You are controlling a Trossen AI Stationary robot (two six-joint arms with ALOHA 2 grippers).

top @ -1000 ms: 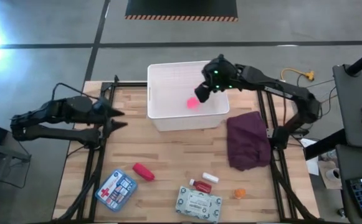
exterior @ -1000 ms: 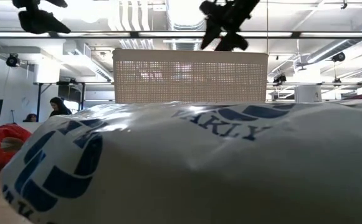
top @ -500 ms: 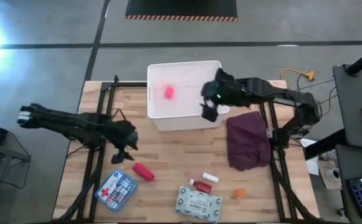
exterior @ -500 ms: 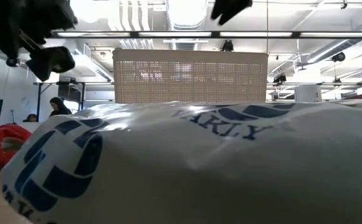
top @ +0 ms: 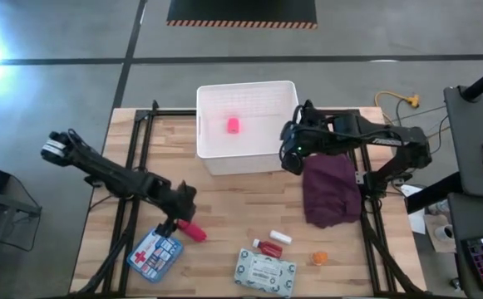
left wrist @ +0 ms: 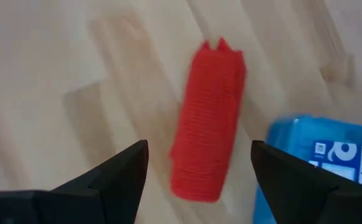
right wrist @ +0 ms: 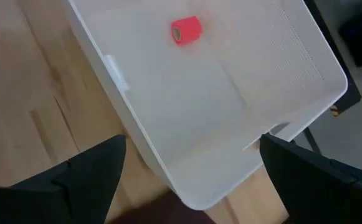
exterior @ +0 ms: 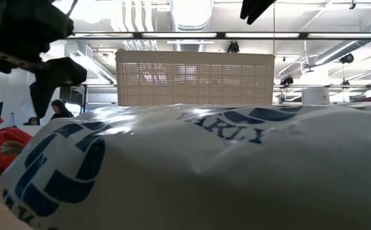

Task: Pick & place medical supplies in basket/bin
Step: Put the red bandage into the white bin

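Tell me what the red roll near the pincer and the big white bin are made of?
The red roll looks like soft stretchy bandage wrap: fine crinkly ridges, a jagged torn end, no shine. The white bin looks like smooth moulded plastic, with rounded rim and tiny holes in its walls. The open left pincer hovers around the roll.

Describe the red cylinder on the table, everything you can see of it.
The red cylinder is a short, bright red roll with a ribbed, wrapped-looking surface and a ragged end. It lies on its side on the wooden table, beside the blue-white pouch, whose corner nearly meets it. The left gripper hangs over it, fingers open to either side; no contact shows. It is not yet in the bin.
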